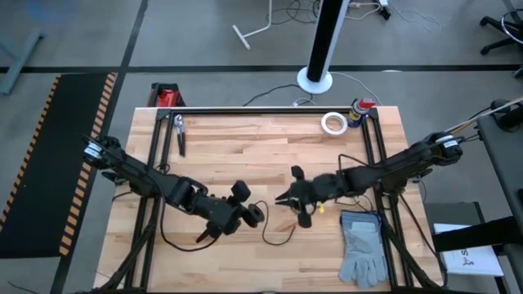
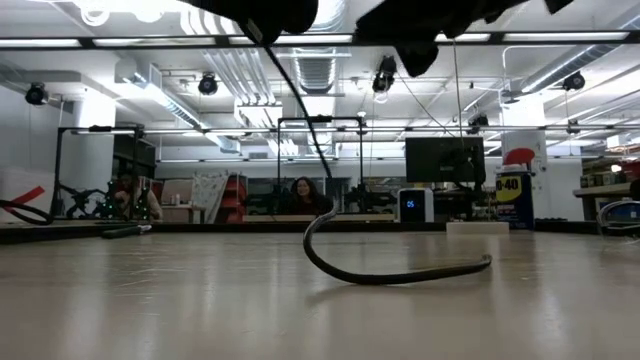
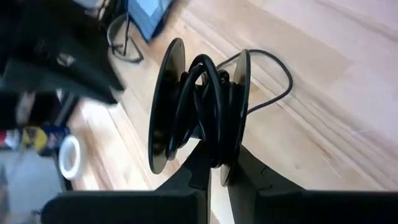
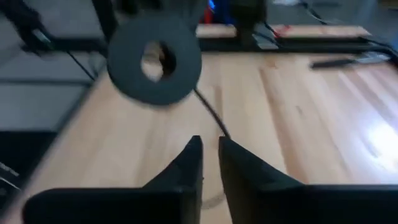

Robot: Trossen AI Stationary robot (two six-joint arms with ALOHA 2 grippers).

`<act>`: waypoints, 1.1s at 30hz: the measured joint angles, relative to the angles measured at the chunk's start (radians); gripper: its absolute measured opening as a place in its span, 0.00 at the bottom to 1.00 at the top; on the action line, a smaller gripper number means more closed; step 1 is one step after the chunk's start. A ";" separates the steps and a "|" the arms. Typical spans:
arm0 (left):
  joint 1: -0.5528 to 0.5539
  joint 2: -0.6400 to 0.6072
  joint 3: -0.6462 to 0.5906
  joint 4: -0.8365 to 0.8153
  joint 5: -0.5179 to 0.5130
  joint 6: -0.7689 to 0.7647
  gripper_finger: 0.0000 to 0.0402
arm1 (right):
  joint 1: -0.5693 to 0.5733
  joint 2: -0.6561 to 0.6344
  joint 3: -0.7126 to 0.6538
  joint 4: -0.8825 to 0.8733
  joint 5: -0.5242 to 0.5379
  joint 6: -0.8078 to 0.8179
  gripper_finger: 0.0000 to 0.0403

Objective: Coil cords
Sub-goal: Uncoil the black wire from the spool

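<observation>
Holding a small black spool [image 3: 199, 112] off the wooden table [image 1: 245, 147], the left gripper [image 3: 214, 177] had its fingers pinched narrow on the spool's lower edge, near the table's middle toward the front. Part of the black cord [image 3: 205, 106] was already wrapped between the two round flanges, and the rest trailed off the spool and down onto the boards. From the low view you could see that loose tail [image 2: 390, 268] lying in a shallow curve on the surface and rising toward the arms overhead.

The right gripper [image 4: 210, 158] sat just across from the spool, and its wrist view looked straight at one flange face [image 4: 154, 65] with the cord running from it back toward the fingers. Those fingers were nearly together with only a thin slit between them, and the cord seemed to pass right there, but honestly I couldn't tell if it was actually pinched. My guess was the setup made sense: one arm kept the spool steady and sideways so the groove was open, the other guided the slack round it. Winding looked partly done, with a fair bit of tail left.

The grey glove [image 1: 364, 249], white tape roll [image 1: 333, 123] and pliers [image 1: 179, 133] sat well apart, out of the way.
</observation>
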 joint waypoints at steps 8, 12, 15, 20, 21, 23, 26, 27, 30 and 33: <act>0.024 0.000 0.000 0.007 -0.001 -0.131 0.04 | 0.055 0.103 0.184 -0.242 0.168 0.007 0.28; 0.028 0.000 0.000 0.009 -0.013 -0.182 0.04 | 0.055 0.159 0.259 -0.286 0.168 0.012 0.35; 0.028 0.000 0.000 -0.002 -0.041 -0.212 0.04 | 0.055 0.203 0.317 -0.349 0.168 0.013 0.37; 0.028 0.000 0.000 -0.030 -0.055 -0.241 0.04 | 0.055 0.263 0.391 -0.415 0.193 0.005 0.38; 0.028 0.000 0.000 -0.030 -0.055 -0.246 0.04 | 0.055 0.269 0.399 -0.427 0.206 0.003 0.37; 0.028 0.000 -0.003 -0.027 -0.055 -0.251 0.04 | 0.055 0.273 0.419 -0.428 0.210 -0.008 0.36; 0.028 0.000 -0.005 -0.027 -0.061 -0.259 0.04 | 0.052 0.272 0.437 -0.429 0.210 -0.016 0.35; 0.028 0.000 -0.006 -0.027 -0.060 -0.259 0.04 | 0.051 0.272 0.440 -0.429 0.210 -0.021 0.34; 0.028 0.000 -0.006 -0.023 -0.064 -0.259 0.04 | 0.047 0.272 0.452 -0.434 0.208 -0.029 0.33; 0.028 0.000 -0.006 -0.019 -0.063 -0.259 0.04 | 0.044 0.279 0.461 -0.434 0.207 -0.042 0.31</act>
